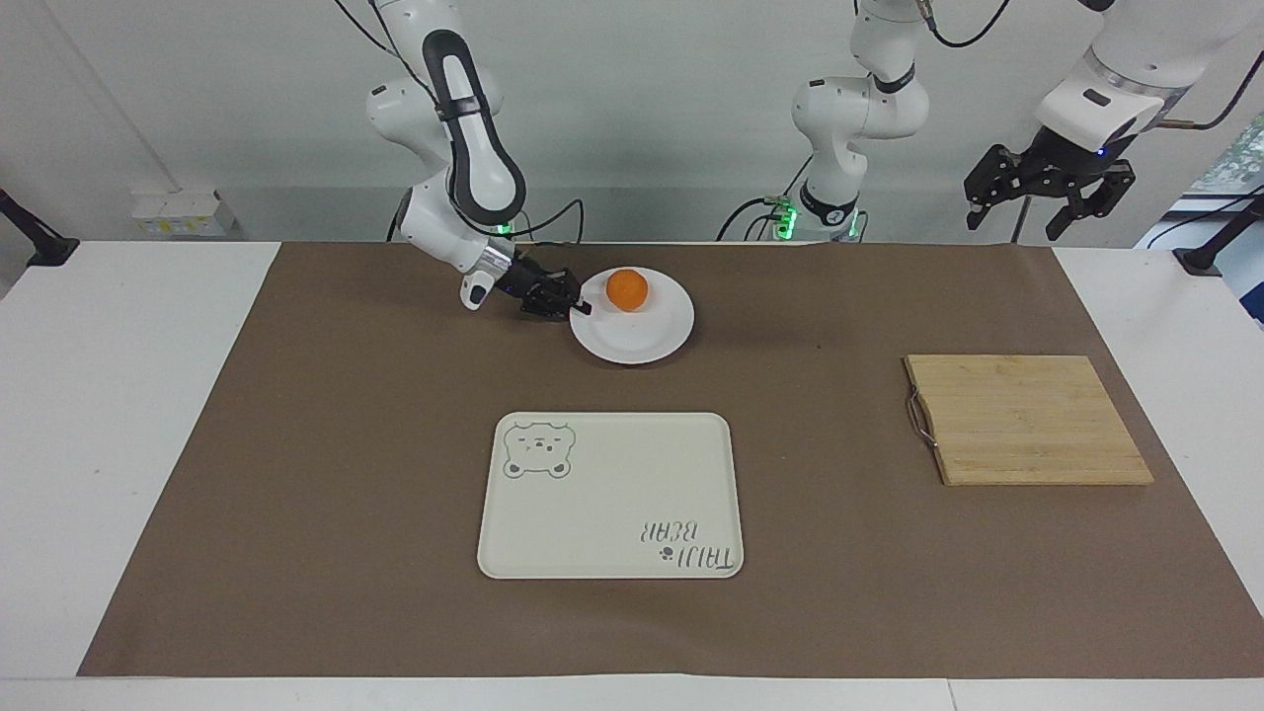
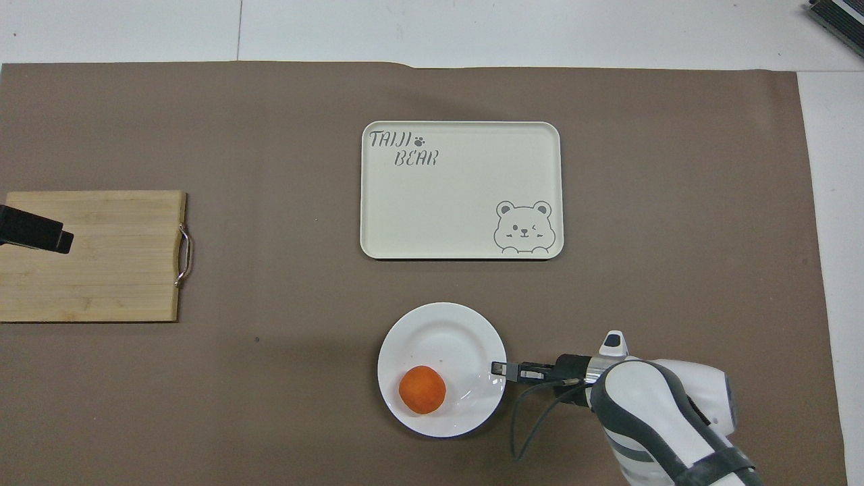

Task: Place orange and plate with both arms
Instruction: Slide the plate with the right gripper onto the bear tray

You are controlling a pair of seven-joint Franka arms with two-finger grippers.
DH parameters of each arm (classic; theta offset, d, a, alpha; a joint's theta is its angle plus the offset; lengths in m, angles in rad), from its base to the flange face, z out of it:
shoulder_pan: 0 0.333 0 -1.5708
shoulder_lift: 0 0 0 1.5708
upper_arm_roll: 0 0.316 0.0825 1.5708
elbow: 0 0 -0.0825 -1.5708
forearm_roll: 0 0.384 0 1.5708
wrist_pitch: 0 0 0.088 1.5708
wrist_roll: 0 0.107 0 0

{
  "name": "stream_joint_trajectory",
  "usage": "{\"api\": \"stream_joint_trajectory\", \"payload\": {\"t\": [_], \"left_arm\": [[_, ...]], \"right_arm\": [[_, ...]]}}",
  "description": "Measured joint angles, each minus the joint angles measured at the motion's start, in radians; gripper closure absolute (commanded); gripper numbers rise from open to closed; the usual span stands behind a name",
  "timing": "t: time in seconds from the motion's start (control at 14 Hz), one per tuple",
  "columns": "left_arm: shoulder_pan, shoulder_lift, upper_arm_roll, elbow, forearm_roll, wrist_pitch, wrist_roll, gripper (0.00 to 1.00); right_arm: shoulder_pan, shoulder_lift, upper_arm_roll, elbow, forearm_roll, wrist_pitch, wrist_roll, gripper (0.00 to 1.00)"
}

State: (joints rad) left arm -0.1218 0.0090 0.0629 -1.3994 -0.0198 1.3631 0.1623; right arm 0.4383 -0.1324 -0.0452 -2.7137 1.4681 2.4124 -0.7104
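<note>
The right hand (image 1: 583, 305) is clamped on the plate (image 1: 642, 341) rim; the orange (image 1: 627, 289) lies on the plate, away from the hand.

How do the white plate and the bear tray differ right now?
The plate is round and glossy white; the tray is rectangular, cream, with a bear drawing and lettering. The plate carries the orange, and the right hand is shut on its rim; the tray is bare, untouched, farther from the robots. Both are shallow and rimmed.
</note>
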Motion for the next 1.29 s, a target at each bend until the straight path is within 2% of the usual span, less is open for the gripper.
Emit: {"api": "stream_joint_trajectory", "payload": {"t": [1.29], "left_arm": [[0.0,0.0,0.0,0.0,0.0,0.0,0.0,0.0]], "right_arm": [[-0.003,0.035,-0.004,0.102,0.0,0.006,-0.052,1.0]]}}
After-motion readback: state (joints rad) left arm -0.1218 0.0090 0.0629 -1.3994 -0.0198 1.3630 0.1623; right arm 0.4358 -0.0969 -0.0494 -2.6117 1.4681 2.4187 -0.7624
